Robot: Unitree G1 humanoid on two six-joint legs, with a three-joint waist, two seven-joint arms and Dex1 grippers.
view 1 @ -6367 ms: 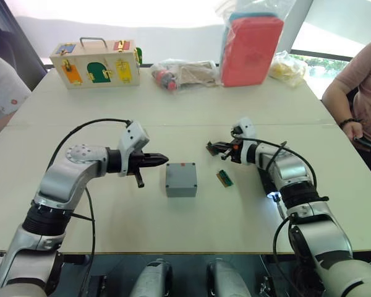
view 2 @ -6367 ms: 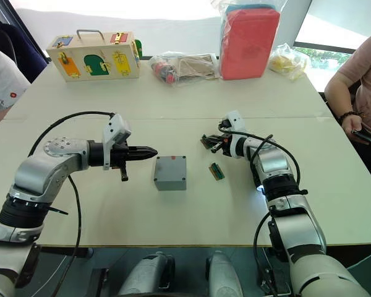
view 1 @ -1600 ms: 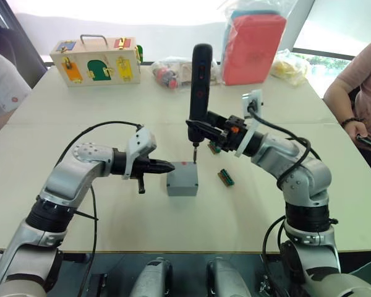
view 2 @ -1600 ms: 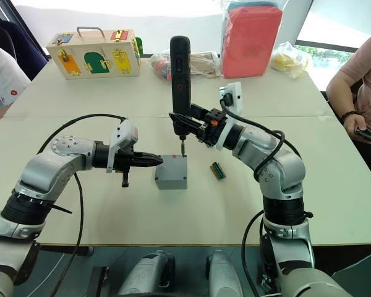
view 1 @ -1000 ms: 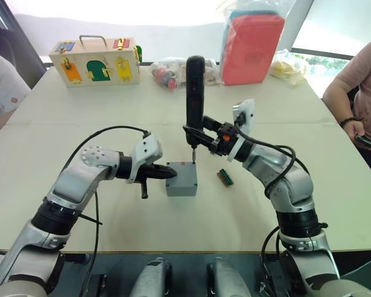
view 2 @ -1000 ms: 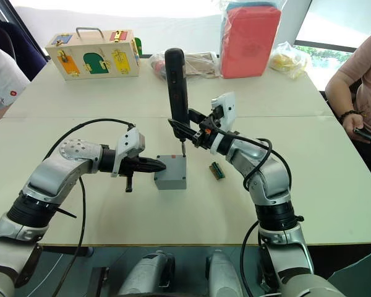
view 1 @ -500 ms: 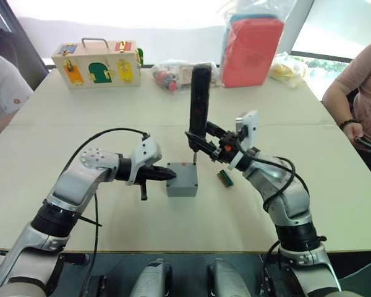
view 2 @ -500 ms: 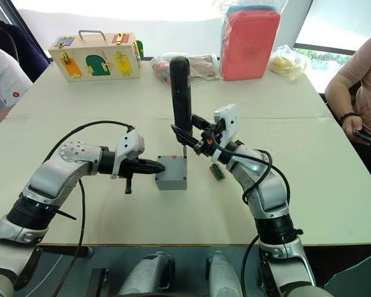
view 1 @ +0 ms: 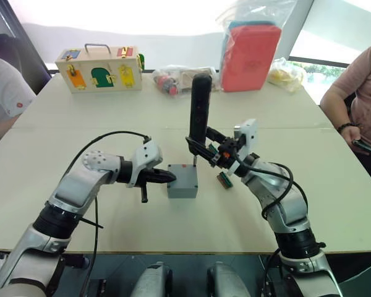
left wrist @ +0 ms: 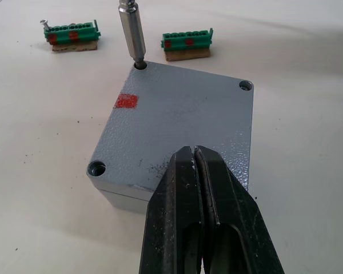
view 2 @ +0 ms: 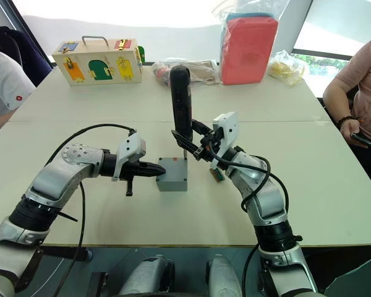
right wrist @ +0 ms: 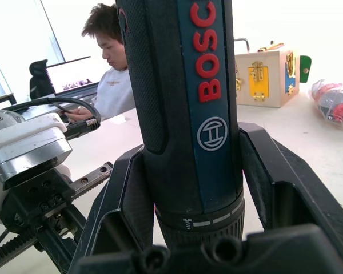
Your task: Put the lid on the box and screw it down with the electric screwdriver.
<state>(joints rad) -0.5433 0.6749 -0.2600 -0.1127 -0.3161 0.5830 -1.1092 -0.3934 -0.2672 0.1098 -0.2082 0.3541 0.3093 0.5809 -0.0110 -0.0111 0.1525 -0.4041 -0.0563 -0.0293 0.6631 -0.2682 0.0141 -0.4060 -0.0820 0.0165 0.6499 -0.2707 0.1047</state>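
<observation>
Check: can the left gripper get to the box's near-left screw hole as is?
Probably yes: the left gripper, shut, rests at the lid's left edge, and that hole lies bare beside it; the electric screwdriver is at the far corner.

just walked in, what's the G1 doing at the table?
It is screwing a lid onto a small grey box. The right gripper holds the electric screwdriver upright, its bit sitting in a far corner screw hole. The left gripper, fingers shut, rests at the lid's left edge. Two green connector blocks lie beyond.

Pale table (view 1: 99, 235) with grey box (view 1: 182, 180), green connector strips (view 1: 225, 179), wooden latch box (view 1: 99, 68), red bag (view 1: 250, 54), plastic-wrapped bundles (view 1: 180, 78).
</observation>
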